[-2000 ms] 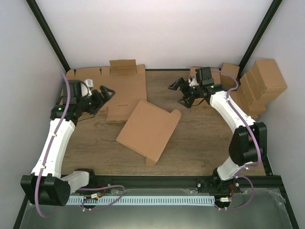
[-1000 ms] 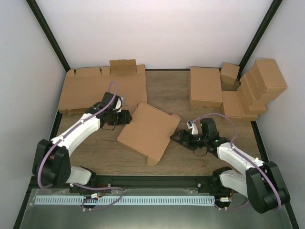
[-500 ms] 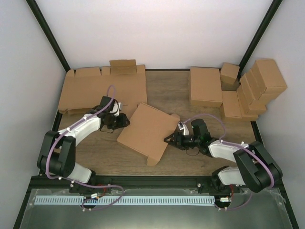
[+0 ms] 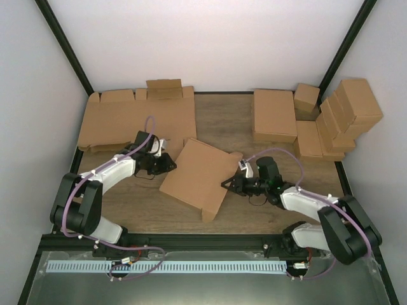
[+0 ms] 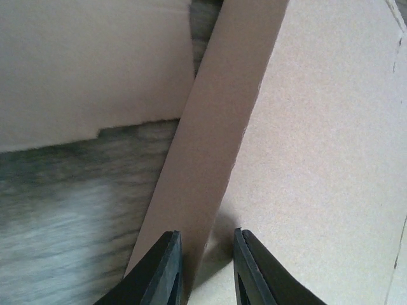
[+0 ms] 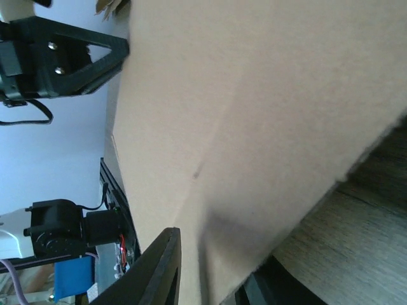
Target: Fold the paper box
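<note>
Nearest the arm bases: the near short edge of the paper box (image 4: 198,175), with a small tab at its corner. Lying flat on the counter (image 4: 140,200), turned askew, long axis from near-left to far-right, top face plain.

On the box's right-hand long edge: the right pincer (image 4: 227,184), reaching in low from the right. In the right wrist view, cardboard edge between the fingers (image 6: 166,254). Gap narrow, with a sliver of light beside one finger. Firm hold or not: cannot tell.

Across the short axis, on the box's left-hand long edge and a little farther back: the left pincer (image 4: 166,163). In the left wrist view, fingers (image 5: 166,267) astride the narrow side wall, drawn close, with a thin shadowed gap on the inner side. Pressing yet or not: cannot tell.

As judged: box squarely between the two pincers, each side-on to a long edge, neither arm clearly nearer. Likely to hinge on that opposed hold across the short axis, with both side walls worked together and the long axis kept as the fold line. Some risk of skewing the box with an uneven bite.

Off the box's far-left corner, just touching it: a pile of flat blanks (image 4: 137,117). Well beyond its far-right corner: finished boxes (image 4: 343,117), stacked.
</note>
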You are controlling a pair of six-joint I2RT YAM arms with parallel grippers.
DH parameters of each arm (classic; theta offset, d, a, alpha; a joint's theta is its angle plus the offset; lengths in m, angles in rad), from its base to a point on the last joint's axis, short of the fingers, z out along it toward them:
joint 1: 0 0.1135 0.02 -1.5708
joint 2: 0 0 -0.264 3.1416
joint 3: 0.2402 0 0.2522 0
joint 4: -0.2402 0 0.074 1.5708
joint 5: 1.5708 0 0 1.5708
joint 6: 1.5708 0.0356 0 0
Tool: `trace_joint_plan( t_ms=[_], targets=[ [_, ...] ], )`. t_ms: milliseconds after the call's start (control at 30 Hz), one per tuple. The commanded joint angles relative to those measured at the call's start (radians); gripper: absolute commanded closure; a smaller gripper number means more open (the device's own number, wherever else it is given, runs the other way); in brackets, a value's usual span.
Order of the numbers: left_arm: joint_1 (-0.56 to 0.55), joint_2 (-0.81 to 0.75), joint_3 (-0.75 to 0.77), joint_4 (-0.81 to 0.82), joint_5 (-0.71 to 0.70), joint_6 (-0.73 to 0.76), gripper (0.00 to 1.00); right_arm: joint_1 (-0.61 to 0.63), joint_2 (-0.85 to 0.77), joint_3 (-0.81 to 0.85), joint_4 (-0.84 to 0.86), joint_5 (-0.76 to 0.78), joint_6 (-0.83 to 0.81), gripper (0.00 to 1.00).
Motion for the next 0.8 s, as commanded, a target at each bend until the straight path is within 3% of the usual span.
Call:
trace_joint_plan(
  t_ms=[0,200,567,767],
  targets=[
    [-0.065,-0.010,-0.046,-0.022,0.048,-0.047,0.75,0.007,-0.107,0.066,-0.155,0.056,-0.071,0.79],
    [-0.151,-0.060,-0.087,0.016,0.081,-0.149,0.76,0.007,-0.192,0.130,-0.361,0.101,-0.149,0.89],
    [-0.285,-0.101,-0.101,0.084,0.082,-0.286,0.75,0.004,-0.275,0.282,-0.677,0.229,-0.214,0.90],
    [-0.288,-0.066,-0.143,0.084,0.016,-0.270,0.79,0.003,-0.268,0.283,-0.704,0.250,-0.220,0.75]
  ],
)
